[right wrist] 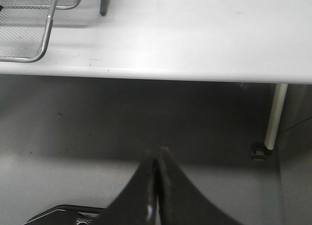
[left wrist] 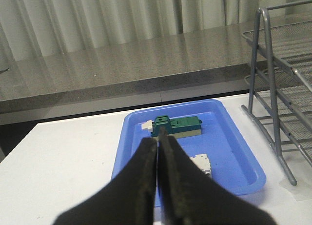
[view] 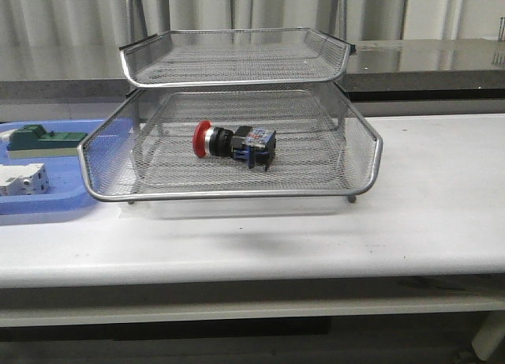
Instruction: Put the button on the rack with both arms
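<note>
Neither arm visible in the front view. Left hand: both black fingers pressed together along their whole length, nothing between them, held above the desk near its left end, pointing almost level toward the far edge. Right hand: fingers closed tip to tip, nothing held, hanging off the desk's front edge near the right corner, aimed down at the floor.

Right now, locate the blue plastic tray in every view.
Front view: blue tray at the left edge, beside the rack.
Left wrist view: centre, beyond the shut left gripper.
Right wrist view: not in it.
Shared landmark: the rack, whose corner shows here.
</note>
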Robot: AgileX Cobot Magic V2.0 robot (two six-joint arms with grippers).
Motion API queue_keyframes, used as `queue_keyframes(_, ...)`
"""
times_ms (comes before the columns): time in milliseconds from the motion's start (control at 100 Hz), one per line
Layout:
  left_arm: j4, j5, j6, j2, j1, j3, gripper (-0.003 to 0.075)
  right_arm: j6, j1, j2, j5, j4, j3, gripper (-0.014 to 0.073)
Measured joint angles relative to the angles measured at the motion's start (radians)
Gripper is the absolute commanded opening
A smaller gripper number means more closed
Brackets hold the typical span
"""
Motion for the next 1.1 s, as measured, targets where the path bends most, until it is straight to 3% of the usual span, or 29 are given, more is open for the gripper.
queue_keyframes(340, 0.0, 0.0, 0.0, 0.0, 0.0, 0.0, 0.0004, -0.008, 0.0, 0.058, -0.061, 0.149, -0.007, -0.0068)
queue_keyframes(690, 0.0, 0.0, 0.0, 0.0, 0.0, 0.0, 0.0004, -0.177, 0.011, 0.318, -0.137, 0.313, -0.009, -0.0067)
queue_keyframes(1100, 0.0, 0.0, 0.0, 0.0, 0.0, 0.0, 0.0004, -0.21, 0.263, 0.59, -0.357, 0.345, -0.009, -0.0067)
